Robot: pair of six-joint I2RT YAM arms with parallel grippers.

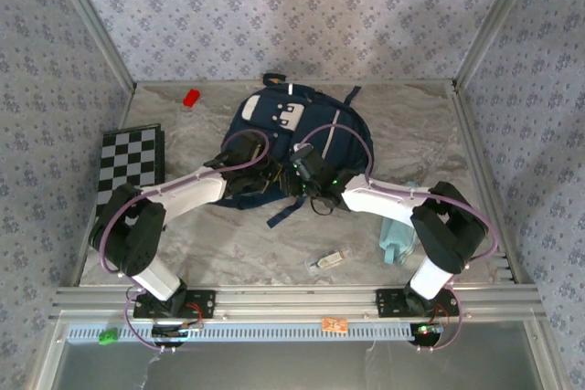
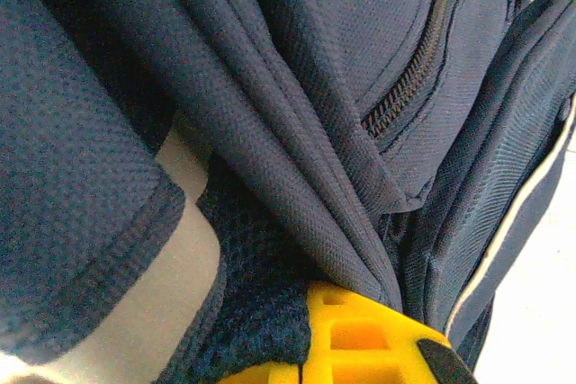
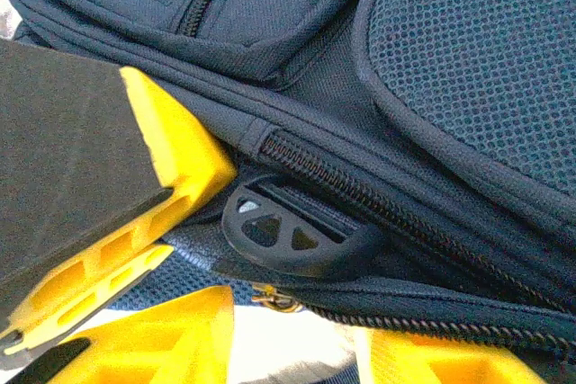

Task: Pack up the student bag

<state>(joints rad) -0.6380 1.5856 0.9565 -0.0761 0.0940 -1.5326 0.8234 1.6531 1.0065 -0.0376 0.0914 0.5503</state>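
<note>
The student bag (image 1: 297, 134) lies on the table (image 1: 411, 134) with its near edge right at both sets of fingertips. The right gripper (image 1: 302, 167) has its yellow fingers (image 3: 171, 168) apart, a black plastic buckle (image 3: 297, 231) just beyond the gap between them. The left gripper (image 1: 268, 182) shows both yellow fingers (image 2: 360, 339) against folded navy fabric; I cannot tell whether it clamps.

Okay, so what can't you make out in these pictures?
Left gripper: open or shut unclear; left wrist view, bottom edge cuts it.
Student bag interior: all views, fabric folds cover it.
Clear packet: top view, too small to identify.
Pale blue item: top view, right arm overlaps it.
</note>
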